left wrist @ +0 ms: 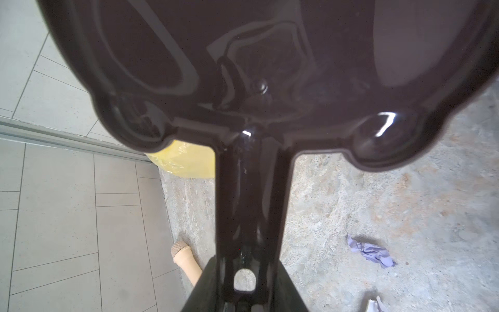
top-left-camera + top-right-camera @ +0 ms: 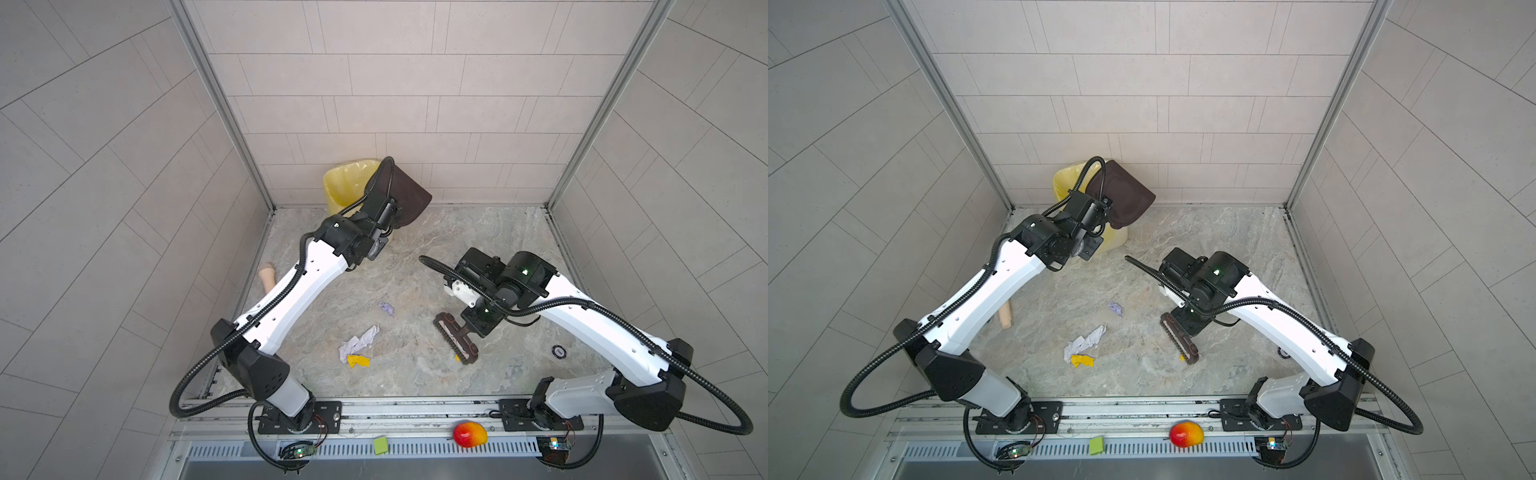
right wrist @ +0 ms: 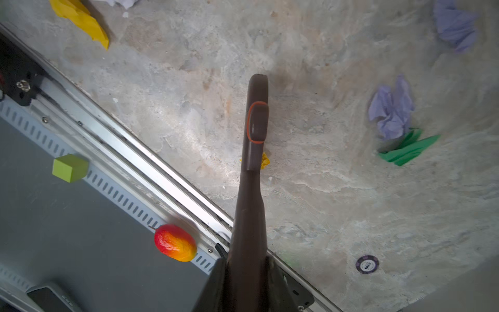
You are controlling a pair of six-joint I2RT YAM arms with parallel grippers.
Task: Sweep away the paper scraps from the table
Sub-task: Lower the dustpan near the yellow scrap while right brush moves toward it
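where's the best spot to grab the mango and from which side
Probably the mango across its narrow middle, from straight above: it lies on its side on the slotted cover, long axis along the front rail, sides free.

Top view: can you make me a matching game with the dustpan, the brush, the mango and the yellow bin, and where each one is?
Things:
1. dustpan
2. brush
3. mango
4. yellow bin

Places:
a. on the slotted strip in front of the table
b. standing by the back wall
c. lifted up beside the bin, in the left pincer
d. low at the table, in the right pincer

Pairs: 1-c, 2-d, 3-a, 4-b.
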